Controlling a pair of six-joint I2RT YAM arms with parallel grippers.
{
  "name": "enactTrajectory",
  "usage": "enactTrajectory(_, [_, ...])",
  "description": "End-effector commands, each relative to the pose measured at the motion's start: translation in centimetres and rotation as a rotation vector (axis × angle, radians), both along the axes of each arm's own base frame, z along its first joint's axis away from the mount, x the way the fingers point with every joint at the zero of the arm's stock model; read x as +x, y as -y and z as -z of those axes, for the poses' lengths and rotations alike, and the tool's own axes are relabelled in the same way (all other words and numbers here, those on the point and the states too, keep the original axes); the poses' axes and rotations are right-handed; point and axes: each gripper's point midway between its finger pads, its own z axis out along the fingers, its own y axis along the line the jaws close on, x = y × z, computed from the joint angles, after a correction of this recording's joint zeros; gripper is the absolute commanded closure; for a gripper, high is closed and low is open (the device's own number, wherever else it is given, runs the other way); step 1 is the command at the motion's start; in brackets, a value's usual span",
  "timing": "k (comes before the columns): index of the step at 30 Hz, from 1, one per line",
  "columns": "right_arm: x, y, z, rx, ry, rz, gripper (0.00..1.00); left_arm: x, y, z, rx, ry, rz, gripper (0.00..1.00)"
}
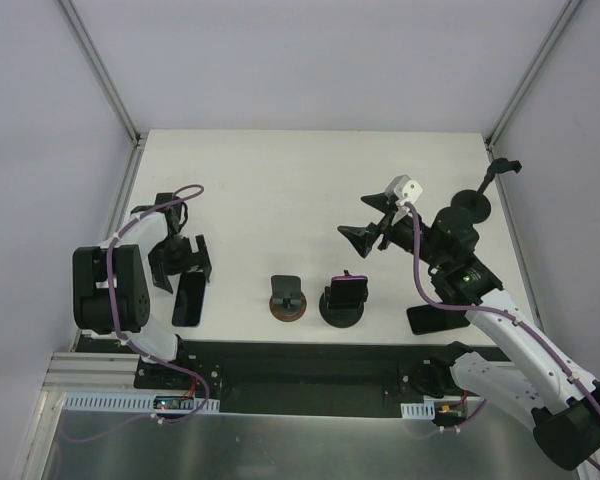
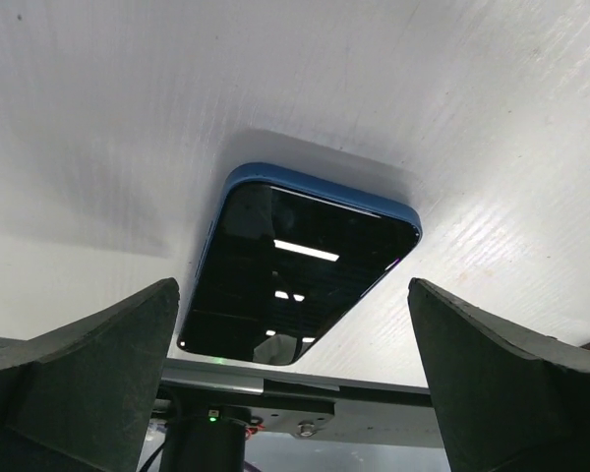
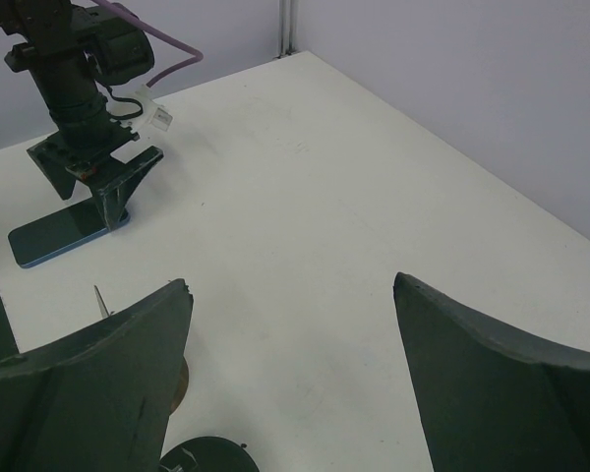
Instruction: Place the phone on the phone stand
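Right hand [image 3: 290, 285] spread; left hand [image 3: 88, 202] at phone [image 3: 51, 237].

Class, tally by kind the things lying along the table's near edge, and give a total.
Phones: 2 - blue-cased flat phone, purple-edged phone
Phone stands: 2 - brown-based round stand, black round stand
Dark flat slab, kind unclear: 1
Total: 5

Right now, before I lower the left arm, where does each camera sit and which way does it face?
Top external: above and behind the robot, looking down on the table; left arm and right arm show.
Left wrist: on the left arm, looking down at the blue phone between its open left fingers.
Right wrist: on the right arm, looking across the table at the left arm; open right fingers frame it.
Shared: all three show that phone, flat.
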Motion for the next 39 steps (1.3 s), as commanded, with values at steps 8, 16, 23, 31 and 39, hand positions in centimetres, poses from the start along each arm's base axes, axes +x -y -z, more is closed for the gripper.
enactTrajectory(8, [0.0, 0.0, -1.7, 0.032, 0.079, -0.014, 0.14, 0.2, 0.7, 1.0, -0.001, -0.139, 0.210, 0.01])
enactTrajectory(16, [0.1, 0.2, -1.7, 0.032, 0.087, -0.004, 0.14, 0.1, 1.2, 2.1, -0.031, -0.185, 0.207, 0.07])
enactTrajectory(23, [0.1, 0.4, -1.7, 0.033, 0.090, 0.002, 0.14, 0.3, 3.7, 2.1, -0.104, -0.139, 0.154, 0.49])
enactTrajectory(31, [0.3, 0.4, -1.6, 0.036, 0.086, 0.005, 0.14, 2.4, 4.3, 0.0, -0.052, 0.034, -0.040, 0.64])
enactTrajectory(39, [0.4, 0.4, -1.5, 0.033, 0.083, 0.009, 0.14, 1.8, 6.0, -0.2, -0.067, 0.058, -0.064, 0.06])
